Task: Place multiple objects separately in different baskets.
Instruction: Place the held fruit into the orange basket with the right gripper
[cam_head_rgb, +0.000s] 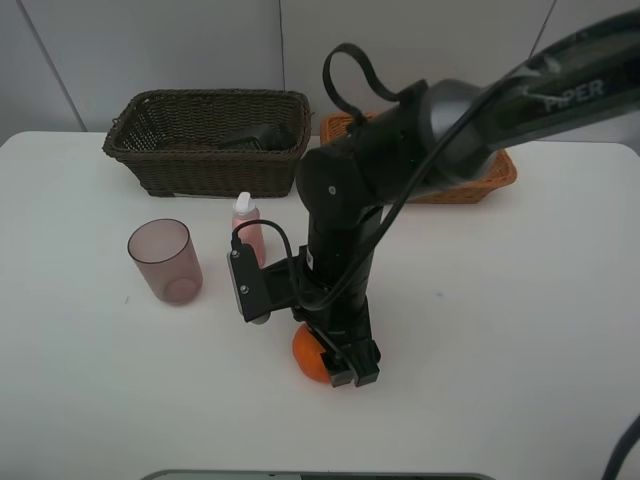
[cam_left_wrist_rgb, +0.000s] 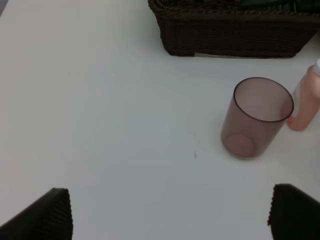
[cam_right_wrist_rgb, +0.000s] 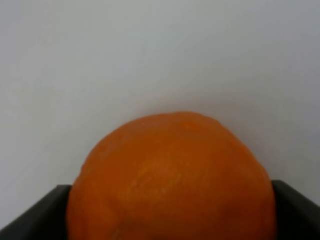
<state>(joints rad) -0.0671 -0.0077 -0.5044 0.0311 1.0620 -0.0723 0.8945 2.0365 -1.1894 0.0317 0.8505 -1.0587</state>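
Left end effector hangs wide open, ribbed dark fingers, nothing in it. On the smooth white worktop stands a translucent mauve plastic cup, upright. Behind it is the deep brown basket, tight wicker weave. Pink bottle, white cap, near the cup. Then the tangerine, round with dimpled peel, sits on the worktop, right end effector closed against both its sides. Shallow orange basket sits back right, and the arm reads "PIPER".
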